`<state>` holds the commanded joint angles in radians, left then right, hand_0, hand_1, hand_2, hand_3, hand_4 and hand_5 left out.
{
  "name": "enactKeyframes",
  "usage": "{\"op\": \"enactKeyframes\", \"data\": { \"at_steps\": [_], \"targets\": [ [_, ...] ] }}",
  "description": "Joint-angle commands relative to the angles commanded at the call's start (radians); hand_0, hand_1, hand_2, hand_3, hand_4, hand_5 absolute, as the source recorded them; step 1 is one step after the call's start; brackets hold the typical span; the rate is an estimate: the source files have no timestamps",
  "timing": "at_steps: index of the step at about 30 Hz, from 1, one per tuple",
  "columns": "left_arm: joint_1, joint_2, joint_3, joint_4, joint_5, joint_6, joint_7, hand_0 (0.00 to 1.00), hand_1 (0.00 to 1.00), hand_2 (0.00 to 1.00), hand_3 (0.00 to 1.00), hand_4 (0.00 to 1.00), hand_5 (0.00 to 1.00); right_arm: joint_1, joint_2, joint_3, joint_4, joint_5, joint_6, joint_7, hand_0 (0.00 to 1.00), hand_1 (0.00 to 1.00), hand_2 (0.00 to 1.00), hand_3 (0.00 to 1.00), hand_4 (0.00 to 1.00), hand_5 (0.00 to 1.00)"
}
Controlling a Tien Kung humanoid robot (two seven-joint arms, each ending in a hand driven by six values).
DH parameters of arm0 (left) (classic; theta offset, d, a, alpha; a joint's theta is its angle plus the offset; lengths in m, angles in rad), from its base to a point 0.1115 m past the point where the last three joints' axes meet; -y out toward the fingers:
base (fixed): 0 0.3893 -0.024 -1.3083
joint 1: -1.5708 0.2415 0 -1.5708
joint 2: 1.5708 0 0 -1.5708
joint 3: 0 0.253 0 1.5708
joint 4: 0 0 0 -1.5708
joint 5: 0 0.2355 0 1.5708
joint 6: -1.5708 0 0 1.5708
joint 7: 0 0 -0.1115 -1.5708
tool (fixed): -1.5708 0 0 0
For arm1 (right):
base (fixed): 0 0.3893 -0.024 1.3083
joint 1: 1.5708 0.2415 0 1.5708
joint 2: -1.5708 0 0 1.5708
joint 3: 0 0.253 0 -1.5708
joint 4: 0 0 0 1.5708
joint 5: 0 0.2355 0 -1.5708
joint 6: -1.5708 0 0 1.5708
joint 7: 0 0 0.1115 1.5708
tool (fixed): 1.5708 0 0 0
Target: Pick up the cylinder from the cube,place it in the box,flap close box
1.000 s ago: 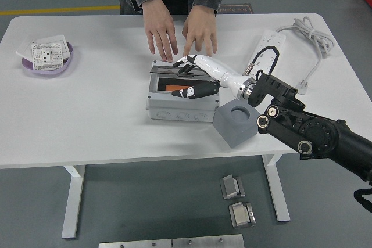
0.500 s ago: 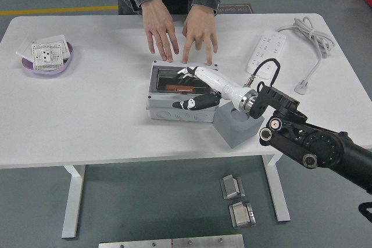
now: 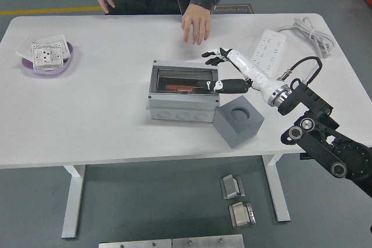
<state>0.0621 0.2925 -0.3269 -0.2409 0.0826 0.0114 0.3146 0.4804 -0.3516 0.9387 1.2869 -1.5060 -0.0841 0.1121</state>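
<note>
One right hand (image 3: 224, 71), fingers spread and empty, hovers mid-frame beside the box (image 3: 183, 94); a swing risks reopening its flap (image 3: 183, 78).

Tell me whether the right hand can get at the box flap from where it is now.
Probably yes: the right hand hovers open beside the box, nothing lies between, but the person's hand is just behind the box.

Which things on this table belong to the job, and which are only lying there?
Belong to the job:
box, with an orange piece inside
grey cube
right hand, open beside the box

Only lying there:
purple dish holding a white socket plate
power strip and its cable
</note>
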Motion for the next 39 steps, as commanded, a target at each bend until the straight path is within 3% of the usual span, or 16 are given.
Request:
{"op": "enactKeyframes", "data": {
  "at_steps": [6, 12, 26, 27, 32, 33, 39],
  "targets": [
    [-0.003, -0.001, -0.009, -0.001, 0.009, 0.0, 0.0, 0.748, 0.764, 0.781, 0.905, 0.752, 0.248, -0.108, 0.002, 0.138, 0.02, 0.172, 0.02, 0.025, 0.823, 0.716, 0.698, 0.791, 0.934, 0.479],
    [-0.005, 0.002, -0.01, -0.001, 0.015, 0.0, 0.001, 0.748, 0.764, 0.781, 0.905, 0.752, 0.246, -0.212, 0.004, 0.244, 0.042, 0.415, 0.077, 0.019, 0.813, 0.704, 0.685, 0.762, 0.933, 0.486],
    [-0.008, 0.001, -0.029, -0.002, 0.025, -0.001, 0.001, 0.749, 0.763, 0.78, 0.905, 0.753, 0.247, -0.246, 0.009, 0.288, 0.085, 0.856, 0.249, -0.088, 0.805, 0.715, 0.701, 0.772, 0.944, 0.527],
    [-0.008, 0.001, -0.029, -0.002, 0.025, -0.001, 0.001, 0.749, 0.763, 0.78, 0.905, 0.752, 0.247, -0.246, 0.009, 0.29, 0.086, 0.877, 0.253, -0.09, 0.86, 0.79, 0.802, 0.834, 0.998, 0.84],
    [-0.009, -0.001, -0.029, -0.002, 0.025, -0.001, 0.001, 0.749, 0.763, 0.78, 0.905, 0.752, 0.247, -0.252, 0.01, 0.297, 0.097, 0.906, 0.264, -0.092, 0.86, 0.79, 0.802, 0.834, 0.998, 0.84],
    [-0.009, 0.0, -0.03, -0.002, 0.027, 0.0, 0.001, 0.749, 0.763, 0.78, 0.905, 0.753, 0.249, -0.254, 0.01, 0.298, 0.099, 0.905, 0.264, -0.092, 0.974, 0.927, 0.958, 0.941, 0.998, 0.998],
    [-0.015, 0.003, -0.045, -0.004, 0.04, 0.0, 0.0, 0.749, 0.763, 0.78, 0.905, 0.754, 0.25, -0.264, 0.007, 0.299, 0.114, 0.901, 0.263, -0.089, 0.991, 0.894, 0.923, 0.951, 0.998, 0.998]
  ]
}}
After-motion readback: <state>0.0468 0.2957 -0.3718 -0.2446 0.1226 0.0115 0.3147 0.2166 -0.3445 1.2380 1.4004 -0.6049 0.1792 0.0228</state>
